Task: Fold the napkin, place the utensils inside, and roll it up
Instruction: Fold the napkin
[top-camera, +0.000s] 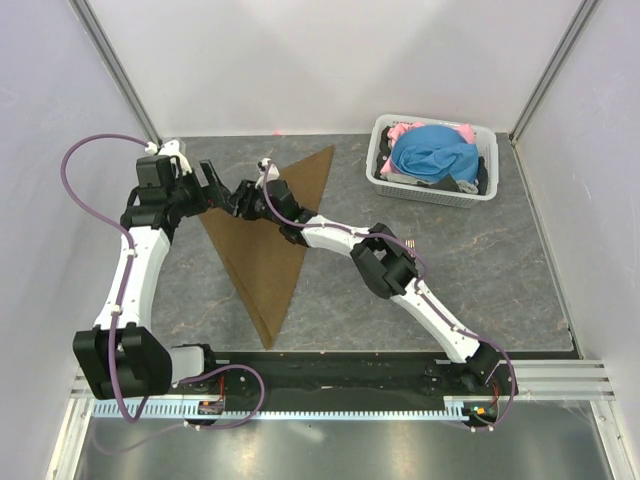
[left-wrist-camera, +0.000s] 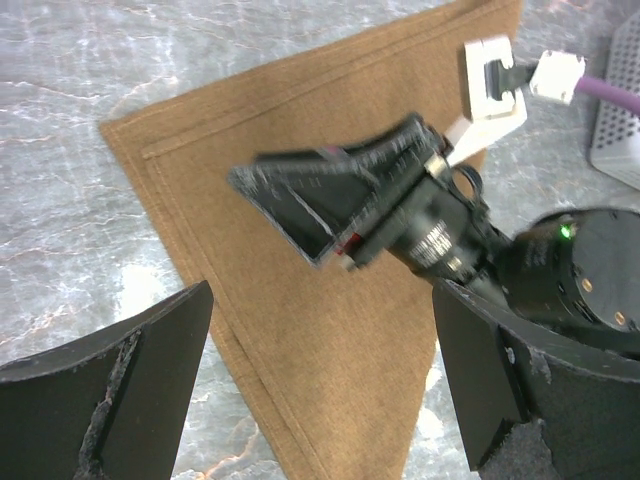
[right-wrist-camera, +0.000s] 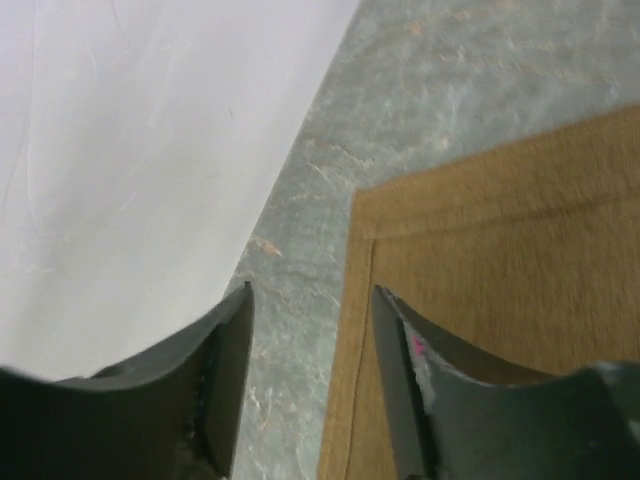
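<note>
The brown napkin (top-camera: 262, 265) lies flat on the table, folded into a triangle. It also shows in the left wrist view (left-wrist-camera: 330, 350) and in the right wrist view (right-wrist-camera: 500, 260). My left gripper (top-camera: 207, 184) (left-wrist-camera: 320, 400) is open and empty, hovering over the napkin's left part. My right gripper (top-camera: 236, 196) (right-wrist-camera: 310, 385) is open and empty, its jaws in the air above the napkin, near the left corner. Its fingers (left-wrist-camera: 320, 195) show in the left wrist view, over the cloth. A small silver tip, perhaps the fork (top-camera: 410, 243), peeks out beside my right arm's elbow.
A white basket (top-camera: 380, 150) with blue and pink clothes stands at the back right. White walls close in the table on the left, back and right. The right arm stretches across the table's middle.
</note>
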